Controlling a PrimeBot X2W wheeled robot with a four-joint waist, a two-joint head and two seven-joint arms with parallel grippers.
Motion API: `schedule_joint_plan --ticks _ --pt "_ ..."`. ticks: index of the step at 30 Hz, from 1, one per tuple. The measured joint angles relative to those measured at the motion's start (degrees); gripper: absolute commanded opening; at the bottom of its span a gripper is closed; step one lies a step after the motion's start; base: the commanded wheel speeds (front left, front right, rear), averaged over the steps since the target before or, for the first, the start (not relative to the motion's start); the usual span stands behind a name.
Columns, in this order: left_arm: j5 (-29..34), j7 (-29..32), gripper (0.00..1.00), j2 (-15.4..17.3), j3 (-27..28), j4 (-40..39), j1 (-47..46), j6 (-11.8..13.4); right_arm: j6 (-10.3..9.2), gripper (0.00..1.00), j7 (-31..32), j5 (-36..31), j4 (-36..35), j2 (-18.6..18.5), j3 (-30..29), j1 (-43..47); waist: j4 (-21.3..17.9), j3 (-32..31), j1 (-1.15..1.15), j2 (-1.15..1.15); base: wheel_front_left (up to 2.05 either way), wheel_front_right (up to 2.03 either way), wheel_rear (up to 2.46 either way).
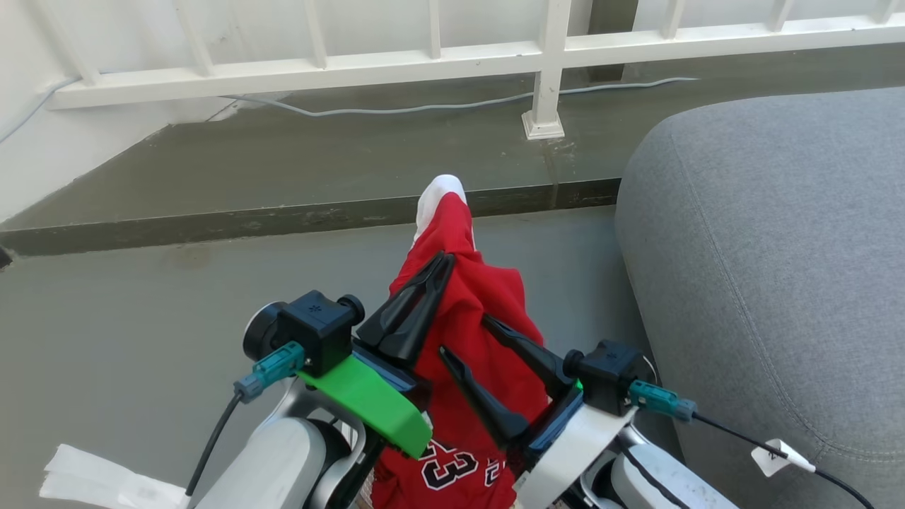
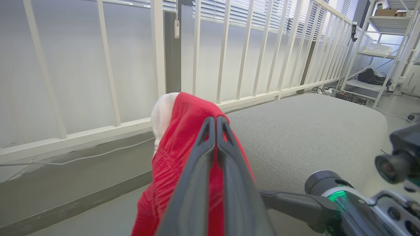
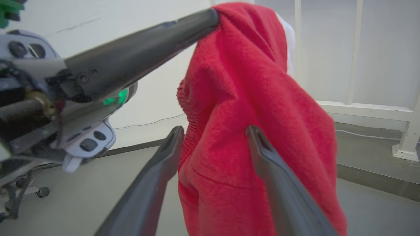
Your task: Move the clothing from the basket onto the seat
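Left gripper (image 1: 442, 261) pinches the bright red fabric garment (image 1: 481, 297); right gripper (image 1: 465, 336) gapes empty: both are beside the grey woven seat (image 1: 763, 247).

For you: bright red ribbed cloth garment (image 3: 249, 98), soft and matt; big grey woven-fabric sofa cushion (image 1: 763, 247), coarse, matt

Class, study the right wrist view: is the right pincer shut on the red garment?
No: the right pincer is open, its jaws wide apart either side of the red garment, which the left pincer holds up.
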Motion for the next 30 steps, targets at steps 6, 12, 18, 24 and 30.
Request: schedule_joint_plan --ticks 6,12,18,24,30 --pt "-0.2 0.6 0.00 -0.1 -1.0 -1.6 0.0 0.0 0.00 0.46 0.0 0.2 4.1 0.0 -0.2 -1.5 0.2 0.2 0.00 0.00 0.00 0.00 0.00" --pt "-0.2 1.3 0.00 -0.1 -1.9 -2.5 0.0 0.0 0.00 0.00 -0.1 1.8 6.8 0.1 -0.2 -3.0 0.5 0.3 0.00 0.00 0.00 0.00 0.00" --pt "-0.2 1.9 0.00 -0.1 -2.2 -3.3 0.2 -0.1 0.00 0.00 -0.3 3.1 8.6 0.1 0.1 -4.6 0.6 0.3 0.00 0.00 0.00 0.00 0.00" --pt "-0.2 2.8 1.00 0.0 -3.3 -3.6 0.2 -0.3 0.00 0.00 -0.8 4.1 9.6 0.1 0.4 -5.7 0.7 0.4 0.00 0.00 0.00 0.00 0.00" --pt "-0.1 3.6 1.00 0.4 -4.7 -4.8 0.2 -0.8 0.00 0.00 -1.3 5.7 10.6 0.1 -0.6 -7.6 0.7 0.4 0.00 0.00 0.00 0.00 0.00"
